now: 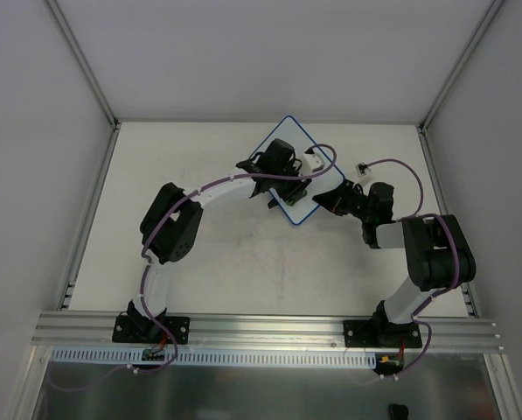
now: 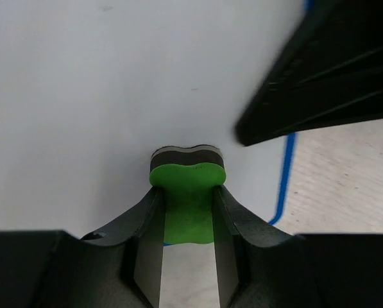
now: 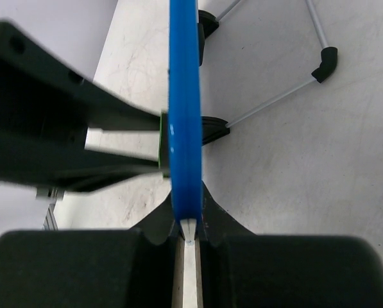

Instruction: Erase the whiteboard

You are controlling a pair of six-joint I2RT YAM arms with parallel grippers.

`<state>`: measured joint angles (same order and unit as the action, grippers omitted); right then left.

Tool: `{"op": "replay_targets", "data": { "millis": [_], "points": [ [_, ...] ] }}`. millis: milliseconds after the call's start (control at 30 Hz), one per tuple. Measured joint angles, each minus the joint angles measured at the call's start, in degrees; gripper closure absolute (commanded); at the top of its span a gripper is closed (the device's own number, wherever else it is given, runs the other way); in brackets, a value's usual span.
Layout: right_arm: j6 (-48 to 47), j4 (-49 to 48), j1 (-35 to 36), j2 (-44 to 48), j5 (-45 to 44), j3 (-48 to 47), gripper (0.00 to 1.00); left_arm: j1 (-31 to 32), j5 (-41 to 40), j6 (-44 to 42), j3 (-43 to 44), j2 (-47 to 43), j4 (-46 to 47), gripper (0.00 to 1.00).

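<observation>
In the top view the arms hide much of the whiteboard (image 1: 288,129), which lies at the far centre of the table (image 1: 234,262). Both wrist views show the left gripper (image 2: 187,205) pinching a green eraser (image 2: 188,174) against the board. The right gripper (image 3: 188,221) clamps the board's blue edge.

Both arms are made of white rounded links and big black joint housings. The left arm (image 1: 173,227) and the right arm (image 1: 435,254) each have a thin purple cable (image 1: 144,271) that runs in loops along the links, and each stands on a black base plate (image 1: 125,330). The left hand (image 2: 188,192) has matt black fingers (image 2: 133,221) with smooth grey inner faces. The right hand (image 3: 188,221) is black too.
</observation>
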<state>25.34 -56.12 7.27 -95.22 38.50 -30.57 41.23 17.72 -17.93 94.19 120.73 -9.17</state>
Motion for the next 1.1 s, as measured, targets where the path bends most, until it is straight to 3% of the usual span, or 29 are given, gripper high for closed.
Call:
{"op": "replay_targets", "data": {
  "millis": [133, 333, 633, 933, 1100],
  "points": [
    [-0.5, 0.2, -0.1, 0.0, -0.1, 0.0, 1.0, 3.5, 1.3, -3.1, -1.4, -1.0, -0.6, 1.0],
    [-0.9, 0.2, -0.1, 0.0, 0.1, 0.0, 1.0, 3.8, 3.1, -6.1, -3.3, -1.9, -0.1, 1.0],
    [-0.9, 0.1, -0.1, -0.1, -0.3, 0.0, 1.0, 3.0, 1.8, -2.1, 1.1, 0.2, -3.9, 1.0],
    [-0.4, -0.9, -0.1, -0.1, 0.3, 0.0, 1.0, -4.3, 2.3, 8.4, 2.2, 1.3, -2.5, 1.0],
    [0.2, -1.8, 0.3, -0.1, 1.3, 0.0, 1.0, -11.0, -0.3, 15.9, -4.4, 0.1, 4.8, 1.0]
  ]
}}
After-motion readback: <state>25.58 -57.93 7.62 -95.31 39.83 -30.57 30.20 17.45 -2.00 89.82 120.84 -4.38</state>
